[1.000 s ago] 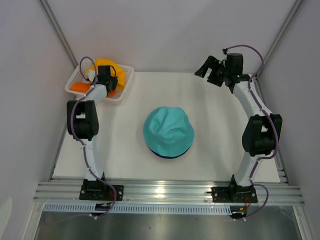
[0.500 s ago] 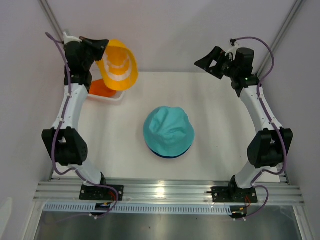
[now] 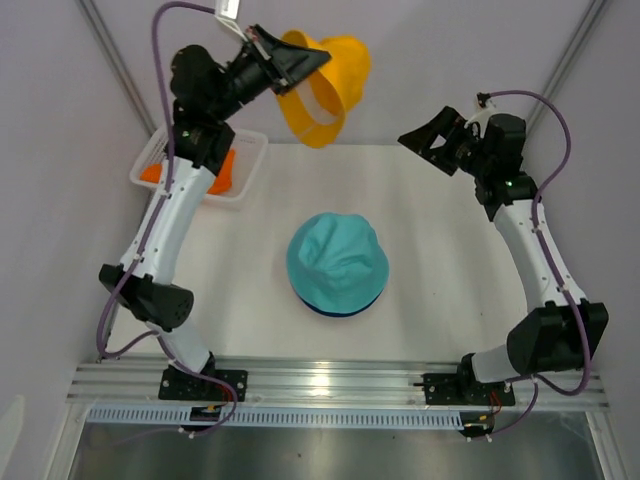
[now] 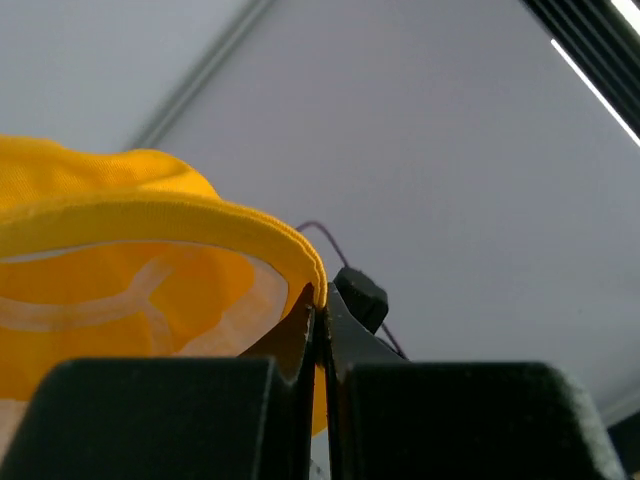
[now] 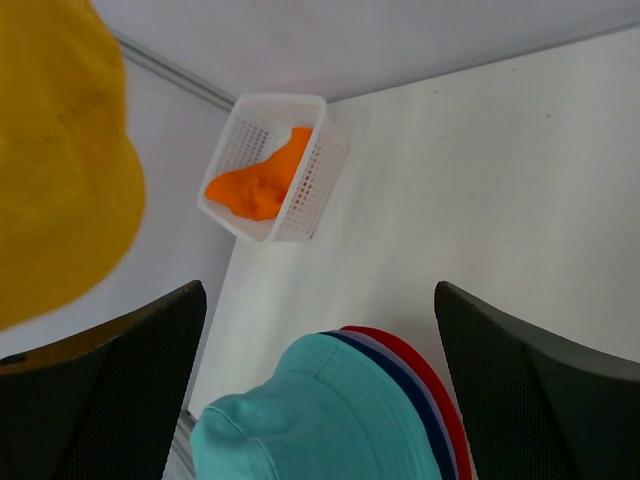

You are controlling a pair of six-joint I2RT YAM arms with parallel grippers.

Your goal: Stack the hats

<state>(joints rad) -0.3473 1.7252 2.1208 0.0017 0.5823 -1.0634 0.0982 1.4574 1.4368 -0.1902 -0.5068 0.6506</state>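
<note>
My left gripper (image 3: pixel 310 62) is shut on the brim of a yellow hat (image 3: pixel 325 85), holding it high in the air over the table's back edge. In the left wrist view the yellow brim (image 4: pixel 150 225) is pinched between the closed fingertips of that gripper (image 4: pixel 322 300). A teal hat (image 3: pixel 337 262) tops a stack at the table's centre, with dark blue, lilac and red brims (image 5: pixel 440 395) showing under it. An orange hat (image 5: pixel 260 185) lies in the white basket (image 5: pixel 305 215). My right gripper (image 3: pixel 427 140) hangs open and empty above the back right of the table, its jaws (image 5: pixel 318 288) wide apart.
The white slatted basket (image 3: pixel 250 165) stands at the back left corner of the table. Grey enclosure walls with metal corner posts (image 3: pixel 110 55) close in the back and sides. An aluminium rail (image 3: pixel 330 385) carrying both arm bases runs along the near edge.
My left arm has lifted the yellow hat out of the basket, raising it and swinging it right toward the back middle. My right arm has risen and shifted slightly right, its gripper still open.
</note>
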